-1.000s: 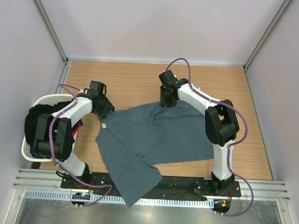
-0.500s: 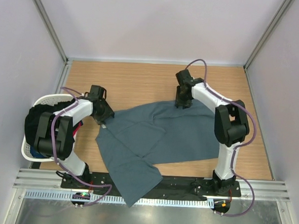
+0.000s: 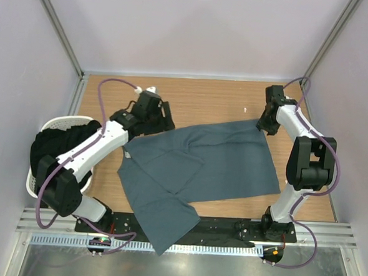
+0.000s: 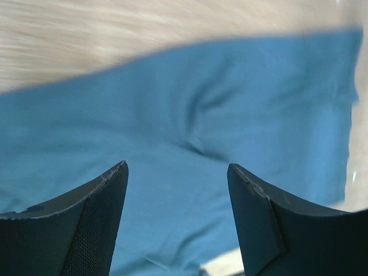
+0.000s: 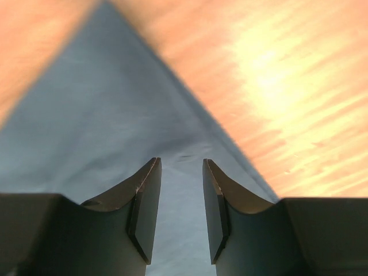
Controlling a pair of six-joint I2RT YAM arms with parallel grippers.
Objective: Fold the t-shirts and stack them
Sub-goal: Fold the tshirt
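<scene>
A slate blue-grey t-shirt (image 3: 195, 164) lies spread across the wooden table, with a small white label (image 3: 127, 153) at its left edge and one part hanging over the near rail. My left gripper (image 3: 162, 120) hovers over the shirt's far left edge, jaws wide open and empty; the left wrist view shows blue cloth (image 4: 184, 115) below it. My right gripper (image 3: 263, 125) is at the shirt's far right corner. Its jaws stand a little apart over flat cloth (image 5: 115, 92), which runs to a point beyond the fingertips (image 5: 150, 172).
A white plastic laundry basket (image 3: 35, 179) with dark clothes stands at the table's left edge, beside the left arm. A small white speck (image 3: 245, 109) lies on the wood beyond the shirt. Grey walls close in the table on three sides.
My right gripper swept right, and the shirt's far corner stayed where it was. My left gripper moved from the shirt's left collar area up and right to its far edge.
</scene>
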